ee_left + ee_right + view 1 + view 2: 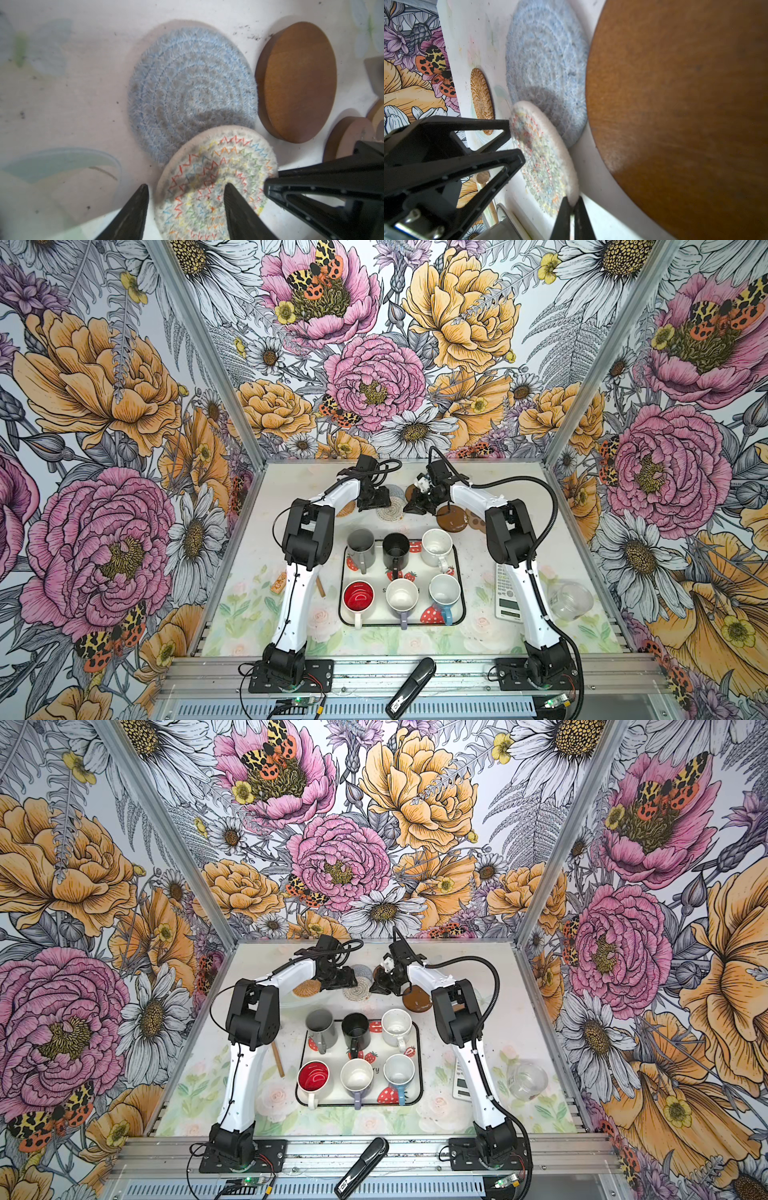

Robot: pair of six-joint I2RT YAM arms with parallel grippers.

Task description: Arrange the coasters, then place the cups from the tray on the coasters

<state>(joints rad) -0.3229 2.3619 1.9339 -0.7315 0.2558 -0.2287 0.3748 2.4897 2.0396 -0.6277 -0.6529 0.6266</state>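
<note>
1. Right hand (pixel 572 204) — clamped on the rim of the cream coaster (pixel 542 153), which overlaps the blue coaster (pixel 187 89).
2. Left hand (pixel 187 193) — fingers apart, one above the cream coaster, one above bare tabletop (pixel 62 108).
3. Brown disc (pixel 297 83) lies just beside the blue coaster.
4. Six cups (pixel 358 596) stand in the tray (pixel 376 572).

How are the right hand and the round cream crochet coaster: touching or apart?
Touching. The right wrist view shows the right hand pinching the rim of the round cream crochet coaster.
</note>
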